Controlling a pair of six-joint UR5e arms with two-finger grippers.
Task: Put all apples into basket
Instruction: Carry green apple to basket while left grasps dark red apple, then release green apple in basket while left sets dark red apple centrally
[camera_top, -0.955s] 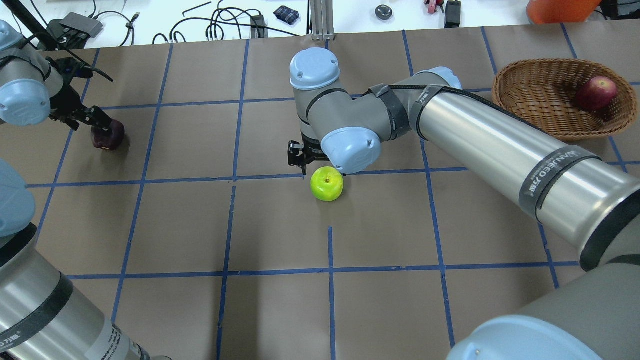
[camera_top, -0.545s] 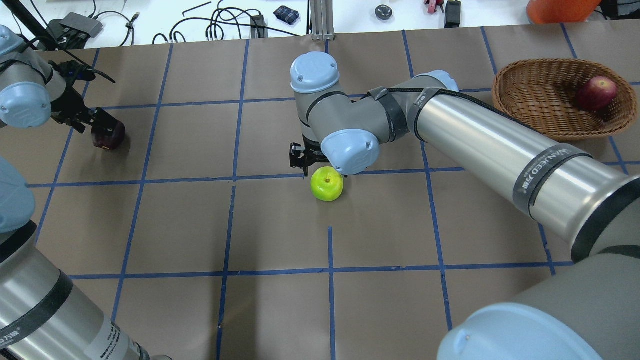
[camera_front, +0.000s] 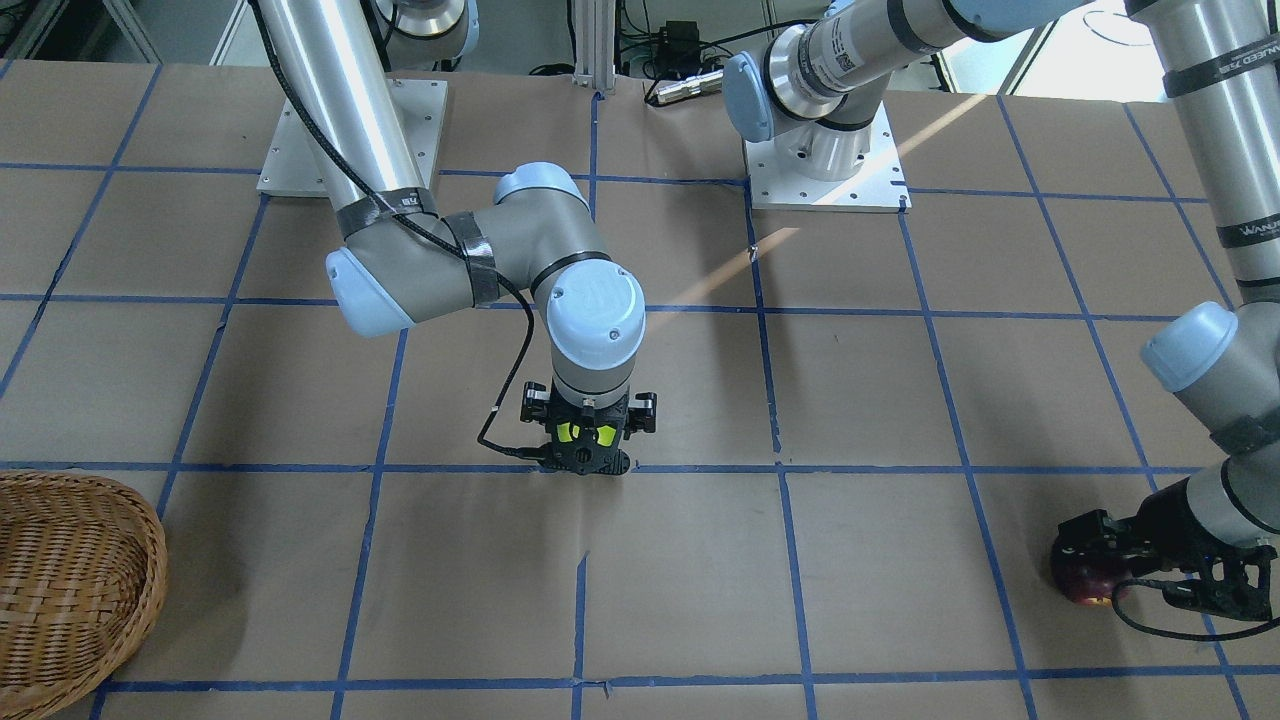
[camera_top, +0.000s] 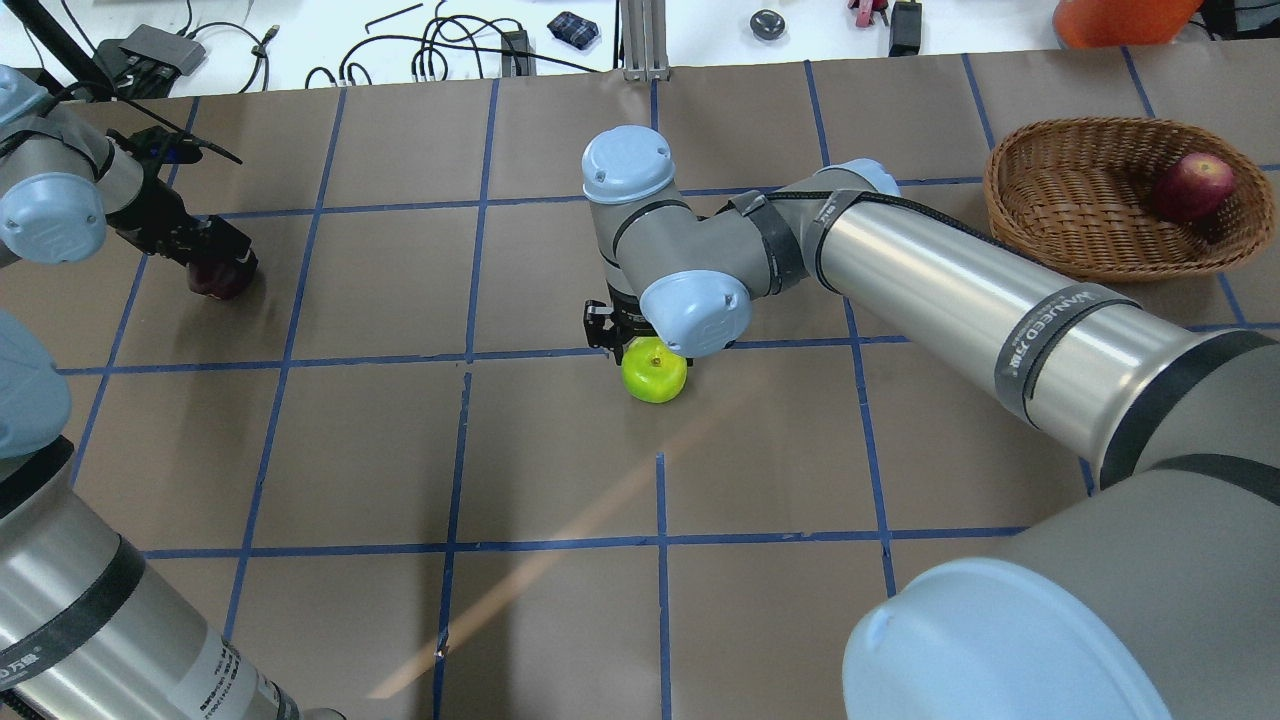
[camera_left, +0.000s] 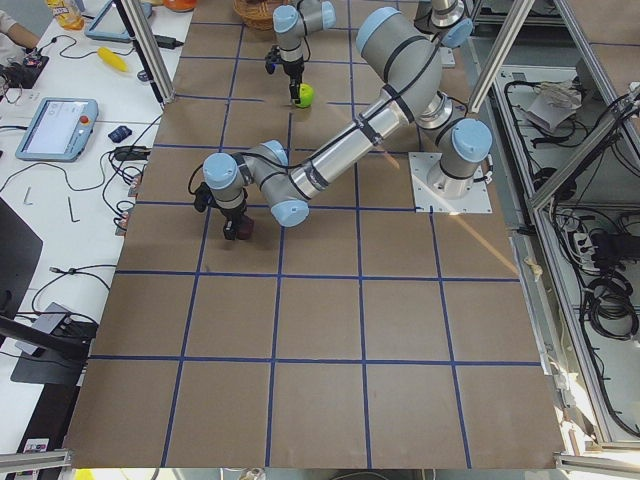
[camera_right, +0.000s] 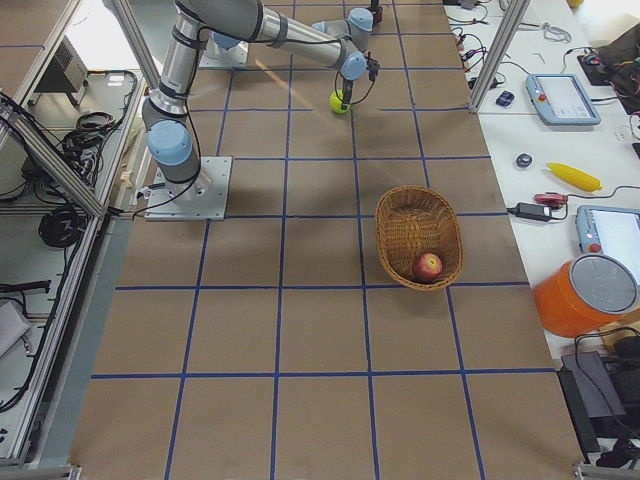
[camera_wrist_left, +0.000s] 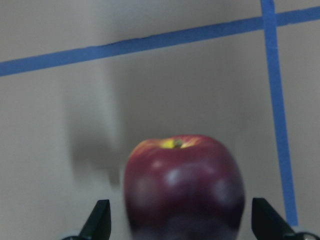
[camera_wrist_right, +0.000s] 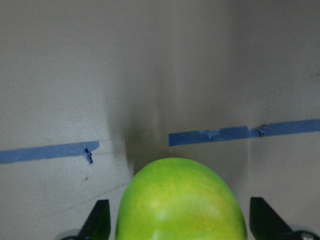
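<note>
The lime-green apple (camera_top: 655, 376) sits mid-table on a blue tape line. My right gripper (camera_top: 640, 350) is down over it and open. In the right wrist view its fingers (camera_wrist_right: 99, 221) stand on both sides of the green apple (camera_wrist_right: 182, 200) with small gaps. The maroon apple (camera_top: 212, 282) lies at the far left. My left gripper (camera_top: 205, 262) is open around it, and its fingers (camera_wrist_left: 100, 221) flank the maroon apple (camera_wrist_left: 184, 185) without touching. The red apple (camera_top: 1192, 185) lies in the wicker basket (camera_top: 1060, 170) at the far right.
Brown paper with a blue tape grid covers the table. Cables and small tools lie on the white bench (camera_top: 300, 40) past the far edge, with an orange object (camera_top: 1120, 20) beyond the basket. The arms' base plates (camera_front: 825, 170) stand on the robot's side.
My right gripper has moved down onto the green apple and now straddles it. My left gripper has come down over the maroon apple. Neither apple has moved.
</note>
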